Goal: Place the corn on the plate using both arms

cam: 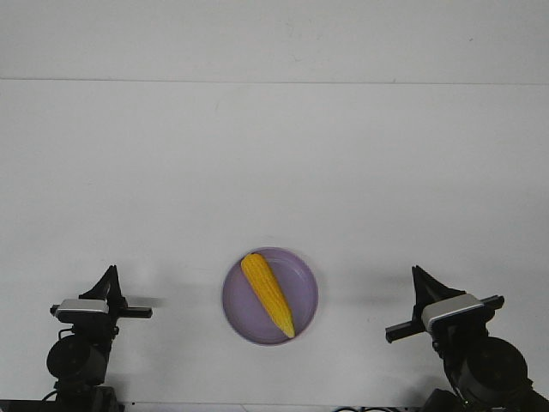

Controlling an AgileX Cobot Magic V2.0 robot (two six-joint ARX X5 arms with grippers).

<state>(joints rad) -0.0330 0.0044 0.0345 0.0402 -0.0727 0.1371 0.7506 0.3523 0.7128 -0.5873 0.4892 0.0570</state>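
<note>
The yellow tapered corn cob (268, 293) lies diagonally on the round lavender plate (304, 279), between the left end effector (109, 276) and right end effector (419, 277), well apart from both. Both end effectors look closed to a point and hold nothing. A nudge to the plate's rim could roll the cob onto the white bench (274, 172).

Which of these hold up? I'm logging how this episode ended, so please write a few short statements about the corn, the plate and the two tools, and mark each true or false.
1. The corn lies on the plate. True.
2. The corn's pointed end faces the far side of the table. False: the tip points toward the robot and slightly right, near the plate's near rim.
3. The left tool is gripping the corn. False: it sits well to the left of the plate and touches nothing.
4. The right tool is clear of the plate, off to its right. True.
5. The plate is green. False: it is lavender-purple.
</note>
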